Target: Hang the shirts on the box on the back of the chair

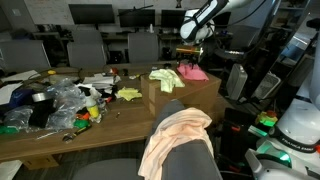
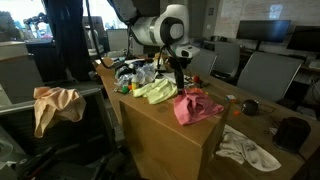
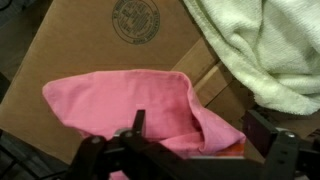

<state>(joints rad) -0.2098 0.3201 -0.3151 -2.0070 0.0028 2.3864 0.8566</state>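
Observation:
The pink shirt (image 3: pixel 110 100) lies bunched on the brown cardboard box (image 3: pixel 90 40), beside the pale yellow-green towel (image 3: pixel 265 45). My gripper (image 3: pixel 200 132) hangs open just above the pink shirt, its fingers either side of a raised fold without closing on it. Both exterior views show the gripper (image 1: pixel 189 55) (image 2: pixel 181 82) over the pink shirt (image 1: pixel 193 72) (image 2: pixel 197 107), with the yellow-green towel (image 1: pixel 162 77) (image 2: pixel 155 91) next to it on the box (image 1: pixel 185 98) (image 2: pixel 160 135). The peach-orange shirt (image 1: pixel 175 132) (image 2: pixel 57 103) is draped over the back of the grey chair (image 1: pixel 195 160).
A wooden table (image 1: pixel 60 140) next to the box carries a heap of plastic bags and small clutter (image 1: pixel 55 102). A white cloth (image 2: pixel 245 148) lies on the table beside the box. Smaller office chairs (image 1: pixel 85 45) and monitors stand behind.

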